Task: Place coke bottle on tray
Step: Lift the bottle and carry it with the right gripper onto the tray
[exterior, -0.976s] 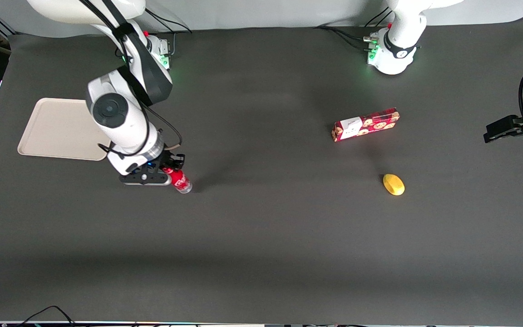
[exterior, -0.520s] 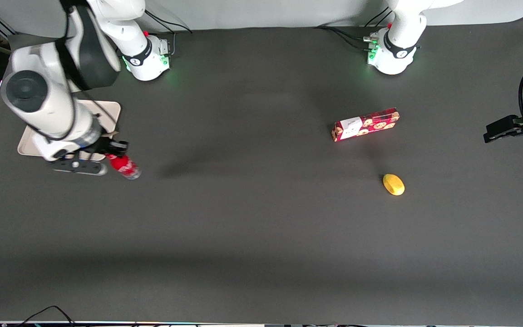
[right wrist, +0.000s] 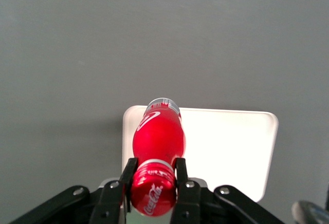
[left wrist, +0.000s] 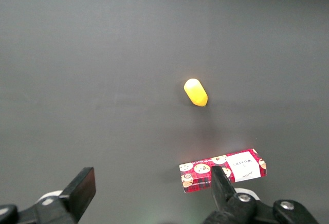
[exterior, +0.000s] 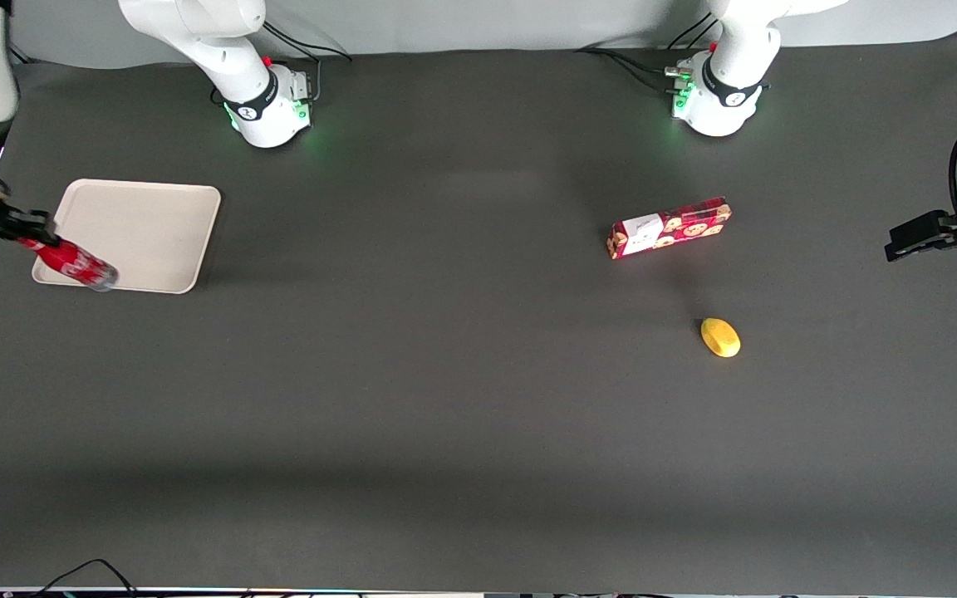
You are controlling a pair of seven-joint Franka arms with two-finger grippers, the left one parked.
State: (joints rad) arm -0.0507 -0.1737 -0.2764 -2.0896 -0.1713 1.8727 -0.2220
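I see dark matte table (exterior: 462, 399), grey wall above. My gripper (right wrist: 152, 184) pinches the coke bottle (right wrist: 158, 142) over the tray (exterior: 146, 232) corner. Cookie box (exterior: 668, 227) and a yellow object (exterior: 720, 337) sit well apart from the fingers (right wrist: 181, 175).

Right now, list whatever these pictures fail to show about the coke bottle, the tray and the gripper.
- Gripper, at the tray's edge: front view cuts off its body.
- Coke bottle: the jaws cover its cap in the front view, and its base is turned away in the right wrist view.
- Tray: right wrist view, gripper finger hides one corner.
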